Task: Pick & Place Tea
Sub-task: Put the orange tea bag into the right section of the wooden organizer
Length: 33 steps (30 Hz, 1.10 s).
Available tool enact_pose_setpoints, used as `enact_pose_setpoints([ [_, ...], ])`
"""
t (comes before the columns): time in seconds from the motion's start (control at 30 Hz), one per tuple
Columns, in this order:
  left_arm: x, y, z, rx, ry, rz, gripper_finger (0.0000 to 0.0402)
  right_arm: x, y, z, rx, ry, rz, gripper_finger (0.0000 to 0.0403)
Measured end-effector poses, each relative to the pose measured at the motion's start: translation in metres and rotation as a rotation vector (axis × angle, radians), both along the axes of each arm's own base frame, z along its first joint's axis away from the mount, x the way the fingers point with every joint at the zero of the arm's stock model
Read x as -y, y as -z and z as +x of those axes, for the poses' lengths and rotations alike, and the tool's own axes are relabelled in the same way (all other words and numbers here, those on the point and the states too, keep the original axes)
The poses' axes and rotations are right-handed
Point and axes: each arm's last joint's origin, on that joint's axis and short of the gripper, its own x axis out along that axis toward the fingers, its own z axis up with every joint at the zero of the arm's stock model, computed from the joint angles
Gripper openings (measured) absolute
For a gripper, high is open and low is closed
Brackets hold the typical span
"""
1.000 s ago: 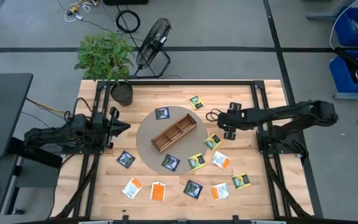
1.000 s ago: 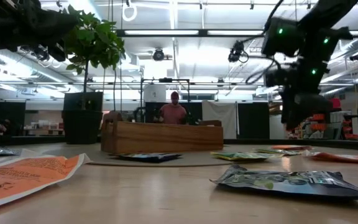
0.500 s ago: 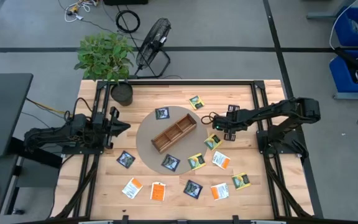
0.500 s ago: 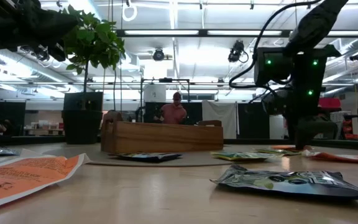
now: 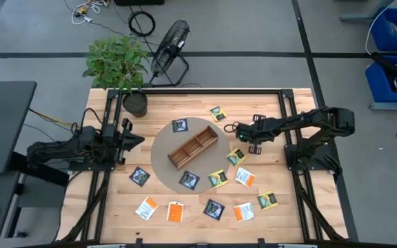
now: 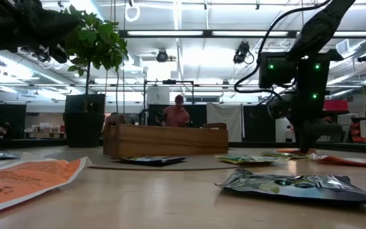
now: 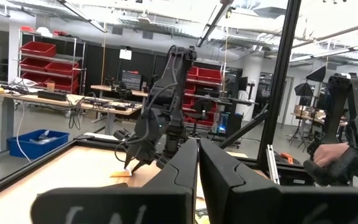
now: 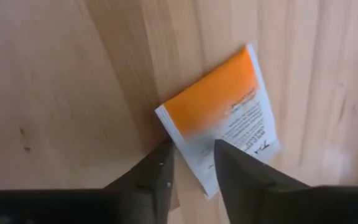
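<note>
The pale wooden slatted table [image 5: 295, 213] fills the high view, and at its middle lies a round grey-brown mat [image 5: 158, 155]. My left arm waits at the table's 9 o'clock edge. Its left gripper [image 5: 139, 140] points toward the mat, its two dark fingers pressed together with nothing between them. A potted green plant [image 5: 119, 65] stands at the 11 o'clock corner. On the mat sits the long brown wooden compartment tray [image 5: 193, 147], laid on a slant. My right arm reaches in from the 3 o'clock edge. The right gripper [image 5: 243, 136] is down at the table just off the mat, at about 3 o'clock from the tray. Its fingers [image 8: 157, 177] stand part way apart, astride one edge of a flat orange-and-white tea packet [image 8: 225, 115] that lies on the bare wood. I cannot tell whether they press it yet, and the packet is not lifted. The other tea packets lie loose around the tray. A dark navy packet [image 5: 179, 125] is on the mat at 11 o'clock, and a yellow-green packet [image 5: 217, 113] is just off it at 1 o'clock. Another yellow-green one [image 5: 235, 157] lies at 4 o'clock and a navy one [image 5: 189, 180] at 6 o'clock. More are scattered along the table's 6 o'clock side.
</note>
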Motion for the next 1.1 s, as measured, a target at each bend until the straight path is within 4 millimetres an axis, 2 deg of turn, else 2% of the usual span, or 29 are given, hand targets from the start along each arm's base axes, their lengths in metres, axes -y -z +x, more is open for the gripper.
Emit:
enact_pose_setpoints([
  [0.23, 0.000, 0.000, 0.000, -0.001, 0.000, 0.000, 0.0021, 0.008, 0.001, 0.000, 0.021, 0.000, 0.038, 0.0012],
  [0.37, 0.000, 0.000, 0.000, -0.002, -0.002, 0.006, 0.0021, 0.006, 0.000, 0.001, 0.032, 0.008, 0.012, 0.0006],
  [0.53, 0.000, 0.000, 0.000, -0.005, -0.005, 0.018, 0.0021, -0.005, -0.006, 0.003, 0.039, -0.011, 0.010, 0.0002],
  [0.7, 0.000, 0.000, 0.000, 0.001, -0.009, 0.034, 0.0021, -0.021, -0.032, 0.016, 0.126, -0.047, 0.076, 0.0001],
  [0.87, 0.000, 0.002, 0.002, -0.026, -0.017, 0.049, 0.0021, -0.040, -0.067, 0.033, 0.316, -0.135, 0.236, 0.0001],
  [1.1, -0.001, 0.005, 0.015, -0.086, -0.021, 0.070, 0.0021, -0.061, -0.110, 0.050, 0.468, -0.253, 0.261, 0.0000],
])
